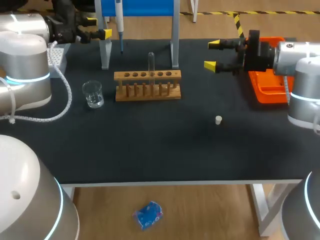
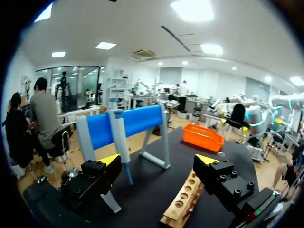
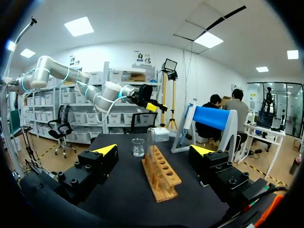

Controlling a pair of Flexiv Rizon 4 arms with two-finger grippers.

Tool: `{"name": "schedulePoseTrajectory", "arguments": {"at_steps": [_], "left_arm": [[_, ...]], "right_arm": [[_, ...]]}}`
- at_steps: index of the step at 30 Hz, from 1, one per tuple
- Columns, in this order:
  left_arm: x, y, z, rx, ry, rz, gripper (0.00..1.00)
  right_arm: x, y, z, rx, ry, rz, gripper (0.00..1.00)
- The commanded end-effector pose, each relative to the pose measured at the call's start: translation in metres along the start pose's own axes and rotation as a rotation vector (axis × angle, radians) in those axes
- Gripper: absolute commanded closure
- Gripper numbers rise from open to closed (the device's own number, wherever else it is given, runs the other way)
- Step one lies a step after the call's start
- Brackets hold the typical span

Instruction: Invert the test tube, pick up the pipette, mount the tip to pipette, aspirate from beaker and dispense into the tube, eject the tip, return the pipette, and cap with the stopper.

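Both arms sit back at the table's far corners with the work seemingly at its first step: the left gripper [image 1: 98, 27] hangs beside the blue stand [image 1: 145, 7], its yellow-tipped fingers spread and holding nothing, while the right gripper [image 1: 212, 55] hovers near the orange tray [image 1: 267, 86], likewise wide open and empty. The test tube [image 1: 151, 62] stands upright in a middle hole of the wooden rack [image 1: 147, 86] (which end is up cannot be told from here). The pipette [image 1: 119, 22] hangs on the stand, the beaker [image 1: 93, 94] sits just left of the rack, and the small white stopper [image 1: 218, 120] lies alone on the black table [image 1: 165, 150], well apart from the rack on the right arm's side. Nothing suggests the tube has been handled, so inverting it looks to be the step in hand. The next move would call for one arm to come in over the rack, close on the glass above the wood, lift it straight out and turn it over before reseating it
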State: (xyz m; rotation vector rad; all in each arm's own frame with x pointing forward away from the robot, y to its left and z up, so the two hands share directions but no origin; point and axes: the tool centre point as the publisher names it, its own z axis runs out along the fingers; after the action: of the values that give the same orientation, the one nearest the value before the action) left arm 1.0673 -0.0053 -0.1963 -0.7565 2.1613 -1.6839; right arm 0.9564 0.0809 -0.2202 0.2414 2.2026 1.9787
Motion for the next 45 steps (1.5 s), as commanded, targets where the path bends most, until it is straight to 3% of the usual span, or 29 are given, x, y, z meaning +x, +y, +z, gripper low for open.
{"name": "schedulePoseTrajectory", "arguments": {"at_steps": [1, 5, 7, 21, 23, 29, 39, 45], "left_arm": [[0.01, 0.006, -0.011, 0.053, 0.156, 0.067, 0.0], [0.034, 0.006, -0.019, 0.016, 0.261, 0.133, 0.0], [0.04, 0.009, -0.023, -0.031, 0.246, 0.14, 0.0], [0.04, 0.009, -0.023, -0.031, 0.246, 0.14, 0.0], [0.042, 0.007, -0.014, -0.024, 0.282, 0.188, 0.0], [0.069, 0.02, -0.015, -0.026, 0.352, 0.24, 0.0], [0.1, 0.05, -0.031, -0.04, 0.323, 0.196, 0.0], [0.105, 0.051, -0.031, -0.045, 0.331, 0.206, 0.0]], "right_arm": [[0.001, -0.001, 0.0, -0.002, -0.002, -0.001, 0.0], [0.001, -0.001, 0.0, -0.002, -0.002, -0.001, 0.0], [0.001, -0.001, 0.0, -0.002, -0.002, -0.001, 0.0], [0.001, -0.001, 0.0, -0.002, -0.002, -0.001, 0.0], [0.001, -0.001, 0.0, -0.002, -0.002, -0.001, 0.0], [0.001, -0.001, 0.0, -0.002, -0.002, -0.001, 0.0], [0.001, -0.001, 0.0, -0.002, -0.002, -0.001, 0.0], [0.001, -0.001, 0.0, -0.002, -0.002, -0.001, 0.0]]}}
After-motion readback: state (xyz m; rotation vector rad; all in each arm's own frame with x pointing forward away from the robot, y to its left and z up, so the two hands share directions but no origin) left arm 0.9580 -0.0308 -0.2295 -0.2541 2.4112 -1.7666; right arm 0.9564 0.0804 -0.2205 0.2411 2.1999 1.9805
